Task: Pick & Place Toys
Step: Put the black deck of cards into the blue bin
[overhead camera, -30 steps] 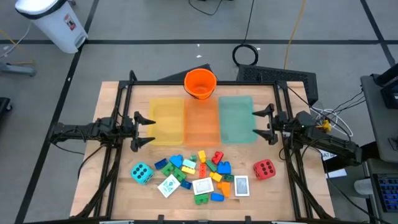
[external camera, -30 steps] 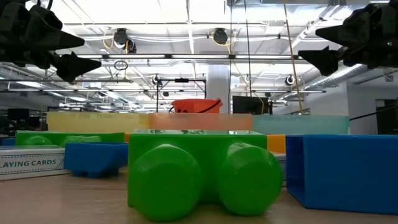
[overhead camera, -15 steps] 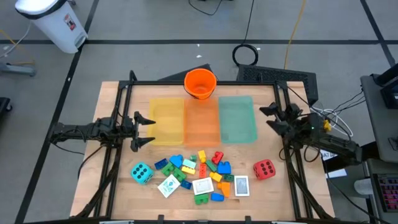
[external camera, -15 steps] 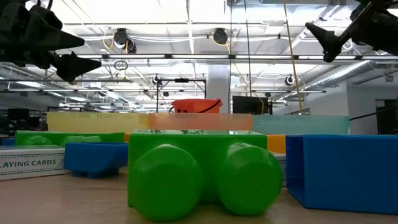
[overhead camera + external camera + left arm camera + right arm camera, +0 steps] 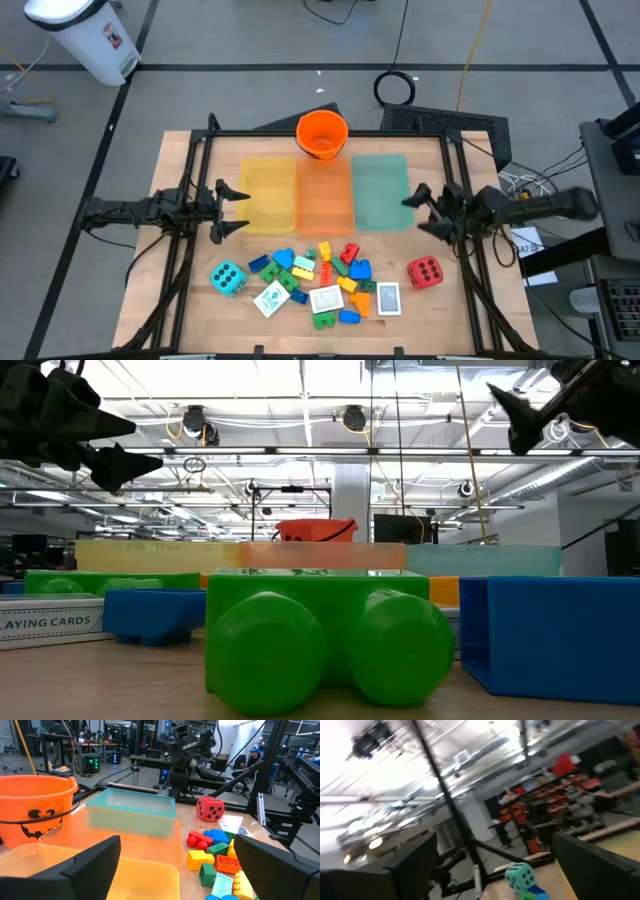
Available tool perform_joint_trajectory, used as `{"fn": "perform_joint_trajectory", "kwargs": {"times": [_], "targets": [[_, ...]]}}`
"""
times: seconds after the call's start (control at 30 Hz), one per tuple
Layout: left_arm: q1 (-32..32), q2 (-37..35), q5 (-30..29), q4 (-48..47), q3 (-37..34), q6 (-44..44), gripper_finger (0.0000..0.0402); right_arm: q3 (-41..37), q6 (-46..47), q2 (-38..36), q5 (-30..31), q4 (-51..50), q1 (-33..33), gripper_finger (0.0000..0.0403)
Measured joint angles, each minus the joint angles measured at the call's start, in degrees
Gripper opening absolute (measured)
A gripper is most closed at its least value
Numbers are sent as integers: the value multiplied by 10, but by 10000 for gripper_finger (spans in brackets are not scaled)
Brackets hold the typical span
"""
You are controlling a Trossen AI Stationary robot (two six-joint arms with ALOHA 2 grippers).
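so the toys are all bunched along the near edge of the table (image 5: 180, 150), nothing picked up. the building bricks (image 5: 320, 275) sit in a loose pile around the middle of that edge, with a couple of white card packs (image 5: 327, 298) mixed into it. the teal die (image 5: 228, 278) is off toward the near left corner, just beside the pile, and the red die (image 5: 425, 271) is on the other end toward the near right corner, a bit apart from the bricks.

behind them, mid-table, the yellow tray (image 5: 267, 193), orange tray (image 5: 324, 193) and green tray (image 5: 381, 192) lie side by side, and the orange bucket (image 5: 322, 134) stands at the far edge just behind the orange tray.

left gripper (image 5: 232, 208) hangs over the left edge of the yellow tray, fingers spread wide, holding nothing. right gripper (image 5: 418, 212) is at the right edge of the green tray, up in the air above it, also spread wide and empty, with the red die near it toward the near edge
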Motion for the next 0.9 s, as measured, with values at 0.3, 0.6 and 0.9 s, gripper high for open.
{"fn": "perform_joint_trajectory", "kwargs": {"times": [0.3, 0.6, 0.9], "targets": [[0, 0, 0, 0, 0, 0, 392, 102, -183, 237, -92, 130, 239, 365], [0, 0, 0, 0, 0, 0, 392, 297, -184, 357, 89, -125, 305, 366], [0, 0, 0, 0, 0, 0, 392, 559, -146, 508, 254, -718, 341, 366]]}}
